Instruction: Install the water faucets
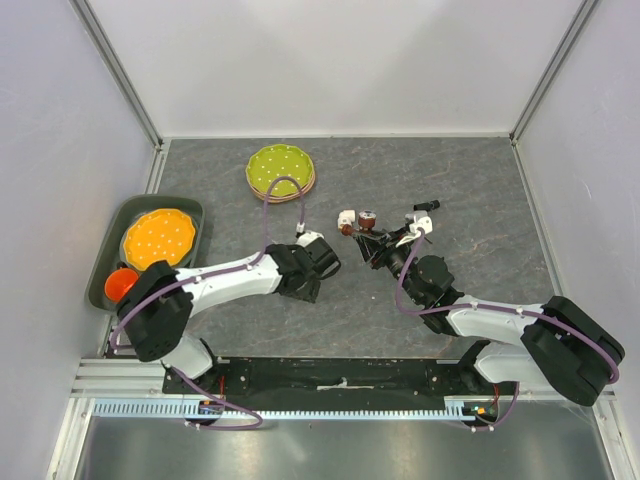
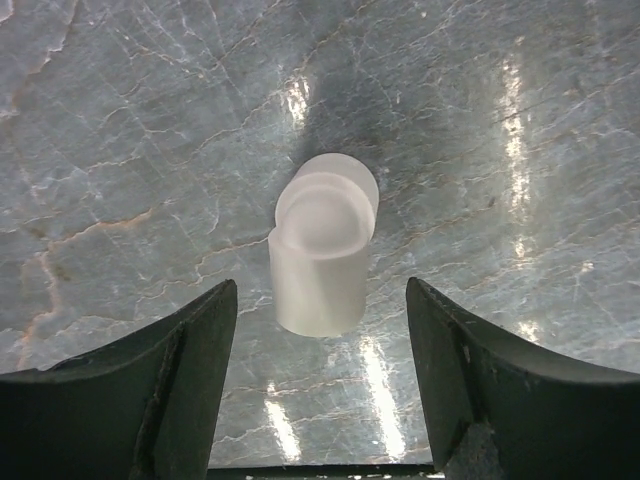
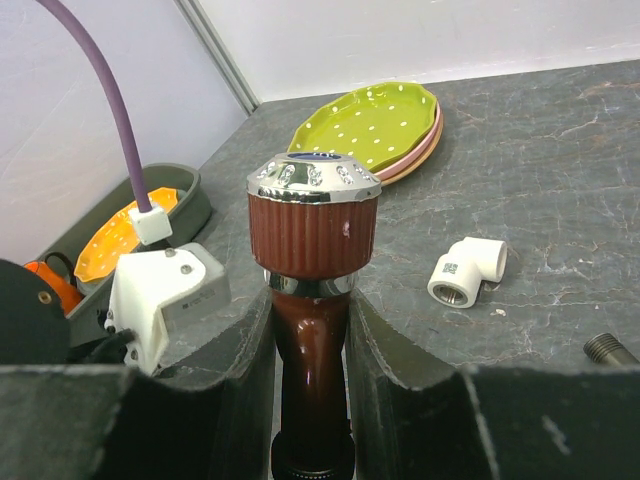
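My right gripper (image 3: 310,305) (image 1: 372,243) is shut on the reddish-brown water faucet (image 3: 312,330) (image 1: 362,230). It grips the neck just under the ribbed handle with the chrome cap (image 3: 313,215). One white elbow fitting (image 3: 468,272) (image 1: 347,218) lies on the table beyond it, apart from the faucet. A second white elbow fitting (image 2: 322,255) lies under my left gripper (image 2: 320,284) (image 1: 318,262). That gripper is open, with the fitting just ahead of the fingertips and untouched. A dark threaded metal end (image 3: 610,348) shows at the right edge; I cannot tell what it belongs to.
A green dotted plate (image 1: 280,170) (image 3: 370,125) on a pink one sits at the back. A grey tray (image 1: 110,270) at the left holds an orange plate (image 1: 158,238) and an orange cup (image 1: 122,283). White walls close in the table.
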Robot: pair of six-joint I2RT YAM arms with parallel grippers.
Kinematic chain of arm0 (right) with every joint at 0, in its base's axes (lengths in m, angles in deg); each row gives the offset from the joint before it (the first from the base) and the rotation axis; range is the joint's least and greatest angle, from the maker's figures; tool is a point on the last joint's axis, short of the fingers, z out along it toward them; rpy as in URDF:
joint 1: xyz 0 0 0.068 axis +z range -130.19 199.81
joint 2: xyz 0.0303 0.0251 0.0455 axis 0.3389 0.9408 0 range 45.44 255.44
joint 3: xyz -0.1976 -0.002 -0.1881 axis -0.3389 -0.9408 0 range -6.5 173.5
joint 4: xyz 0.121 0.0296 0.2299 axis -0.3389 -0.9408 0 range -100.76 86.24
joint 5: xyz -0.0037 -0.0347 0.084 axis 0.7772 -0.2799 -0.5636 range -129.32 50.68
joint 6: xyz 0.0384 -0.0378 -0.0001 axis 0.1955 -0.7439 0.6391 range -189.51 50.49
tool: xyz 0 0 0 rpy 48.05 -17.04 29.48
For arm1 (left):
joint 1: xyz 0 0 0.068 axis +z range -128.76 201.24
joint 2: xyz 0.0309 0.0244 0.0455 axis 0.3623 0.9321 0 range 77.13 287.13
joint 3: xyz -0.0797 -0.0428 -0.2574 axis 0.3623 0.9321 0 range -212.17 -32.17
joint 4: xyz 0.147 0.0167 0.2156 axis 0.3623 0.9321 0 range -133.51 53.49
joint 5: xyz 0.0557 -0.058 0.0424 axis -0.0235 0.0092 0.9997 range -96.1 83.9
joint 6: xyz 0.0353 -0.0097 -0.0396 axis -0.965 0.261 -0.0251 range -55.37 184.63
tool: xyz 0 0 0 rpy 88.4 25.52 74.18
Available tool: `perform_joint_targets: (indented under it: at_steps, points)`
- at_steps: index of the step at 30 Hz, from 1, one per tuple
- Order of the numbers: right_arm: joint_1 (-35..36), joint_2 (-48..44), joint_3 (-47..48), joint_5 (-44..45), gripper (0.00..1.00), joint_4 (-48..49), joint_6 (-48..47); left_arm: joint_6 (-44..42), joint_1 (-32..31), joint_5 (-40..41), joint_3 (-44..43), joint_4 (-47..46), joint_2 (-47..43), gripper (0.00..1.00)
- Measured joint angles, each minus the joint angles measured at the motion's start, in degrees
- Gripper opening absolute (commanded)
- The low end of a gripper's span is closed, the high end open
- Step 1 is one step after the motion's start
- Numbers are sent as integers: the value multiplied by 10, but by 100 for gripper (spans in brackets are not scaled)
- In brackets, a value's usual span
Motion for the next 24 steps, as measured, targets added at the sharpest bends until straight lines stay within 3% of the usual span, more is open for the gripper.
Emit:
perform_joint_targets:
  at_steps: [10, 17, 24]
  points:
    - [0, 0, 0, 0, 0, 0, 0, 11, -59, 124, -86, 109, 109, 66]
    - [0, 0, 0, 0, 0, 0, 0, 18, -73, 161, -104, 149, 146, 57]
    - [0, 0, 0, 0, 0, 0, 0, 20, -78, 181, -120, 167, 167, 56]
